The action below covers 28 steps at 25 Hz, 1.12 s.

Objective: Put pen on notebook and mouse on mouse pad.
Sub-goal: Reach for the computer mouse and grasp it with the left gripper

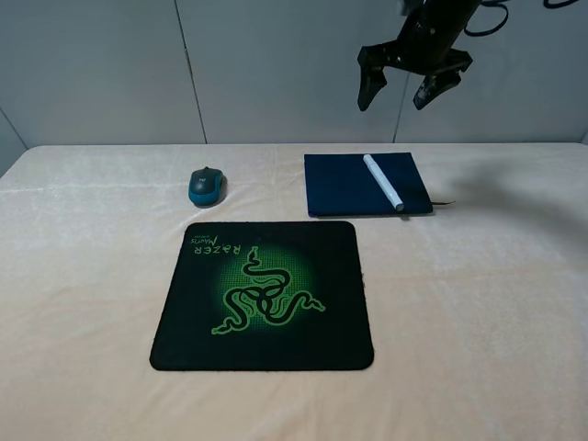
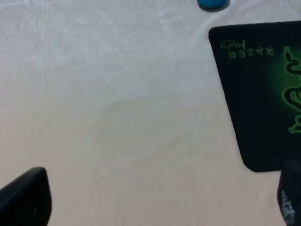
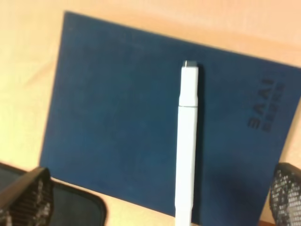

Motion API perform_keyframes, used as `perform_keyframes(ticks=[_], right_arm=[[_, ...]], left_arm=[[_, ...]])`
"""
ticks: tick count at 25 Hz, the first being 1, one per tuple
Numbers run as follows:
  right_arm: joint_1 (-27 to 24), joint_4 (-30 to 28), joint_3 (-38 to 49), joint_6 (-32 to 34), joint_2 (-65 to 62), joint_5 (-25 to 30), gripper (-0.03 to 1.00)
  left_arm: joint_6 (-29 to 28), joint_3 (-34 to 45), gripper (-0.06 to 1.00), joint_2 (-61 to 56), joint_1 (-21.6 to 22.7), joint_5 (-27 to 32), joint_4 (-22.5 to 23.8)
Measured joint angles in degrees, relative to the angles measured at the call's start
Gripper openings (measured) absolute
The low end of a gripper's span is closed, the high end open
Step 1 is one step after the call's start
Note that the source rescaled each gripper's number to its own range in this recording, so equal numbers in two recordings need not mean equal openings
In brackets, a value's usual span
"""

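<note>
The white pen (image 1: pixel 384 182) lies slantwise on the navy notebook (image 1: pixel 349 184), toward its right side. In the right wrist view the pen (image 3: pixel 187 141) rests free on the notebook's cover (image 3: pixel 117 117). My right gripper (image 1: pixel 401 89) hangs high above the notebook, open and empty. On the cloth behind the mouse pad's (image 1: pixel 265 294) far left corner sits the teal mouse (image 1: pixel 206 186), off the pad. My left gripper (image 2: pixel 160 200) is open over bare cloth left of the pad (image 2: pixel 258 94); the mouse (image 2: pixel 212 4) peeks in at the frame edge. The exterior view does not show the left gripper.
A cream cloth (image 1: pixel 92 276) covers the whole table. The notebook's ribbon (image 1: pixel 444 201) sticks out at its near right corner. A grey wall (image 1: pixel 110 73) stands behind the table. A corner of the pad (image 3: pixel 70 207) shows in the right wrist view.
</note>
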Motion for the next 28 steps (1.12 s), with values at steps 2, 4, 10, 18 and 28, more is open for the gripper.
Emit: perform_keyframes(ticks=[2,4,10,18,28], right_arm=[[0.0,0.0,1.3,0.0,-2.6,0.0,1.00],[0.0,0.0,4.0,0.0,-5.6,0.0,1.00],[0.0,0.0,19.2,0.0,-17.6,0.0,1.00],[0.0,-0.1,41.5,0.0,-35.8,0.1,1.00],[0.0,-0.1,61.1,0.0,-56.7,0.1,1.00]], left_arm=[[0.0,0.0,0.92,0.0,0.0,0.0,0.0],[0.0,0.0,0.92,0.0,0.0,0.0,0.0],[0.0,0.0,0.92,0.0,0.0,0.0,0.0],[0.0,0.0,0.92,0.0,0.0,0.0,0.0],[0.0,0.0,0.92,0.0,0.0,0.0,0.0]])
